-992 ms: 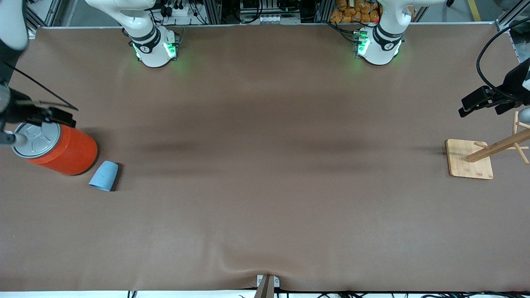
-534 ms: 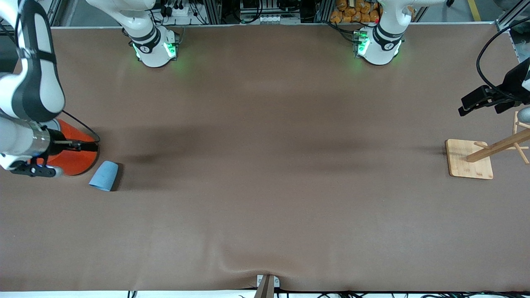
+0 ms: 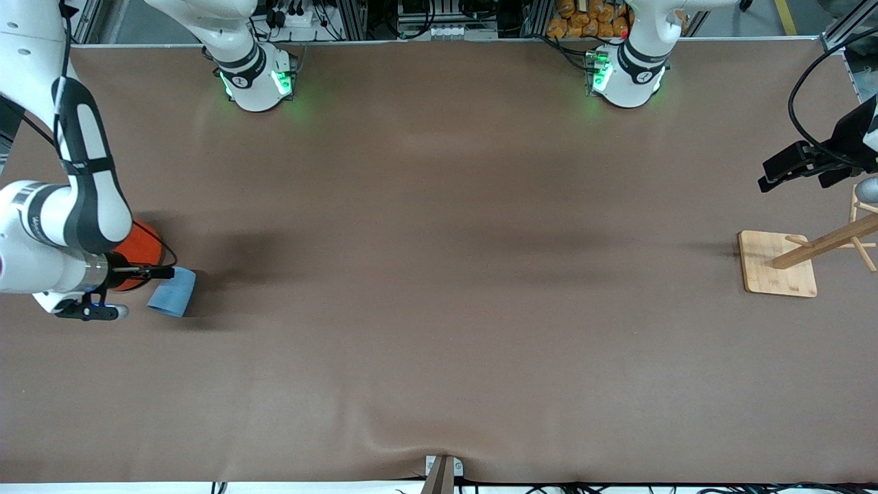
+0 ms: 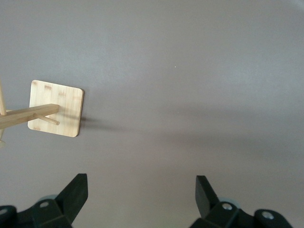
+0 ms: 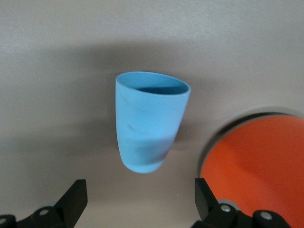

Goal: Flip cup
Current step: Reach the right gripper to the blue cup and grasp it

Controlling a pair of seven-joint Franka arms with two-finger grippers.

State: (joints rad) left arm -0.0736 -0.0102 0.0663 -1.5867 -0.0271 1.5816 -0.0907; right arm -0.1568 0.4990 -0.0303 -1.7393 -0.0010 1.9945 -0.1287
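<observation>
Two arms share the table (image 3: 439,274), but only the right gripper (image 5: 137,199) is at work: it hangs low at the left edge of the front view with its fingers (image 5: 73,194) spread apart, holding nothing, just over the cup (image 3: 171,292). The cup lies on its side at the lower left of that view, touching nothing, with the orange can (image 3: 140,245) just beside it, nearer the arm bases. In the right wrist view the cup (image 5: 149,121) sits between the open fingers and the can (image 5: 259,159) fills the lower right corner. One likely risk is a finger clipping the can on the way down, since little room separates the two; another is the light, tapered cup rolling or squirting out if the fingers close on its slanted wall. Open table stretches toward the middle and lower part of the front view, so lifting and turning the cup there looks safest. At the right edge the left gripper (image 4: 140,190) waits, fingers apart, above the wooden rack (image 3: 789,264).
</observation>
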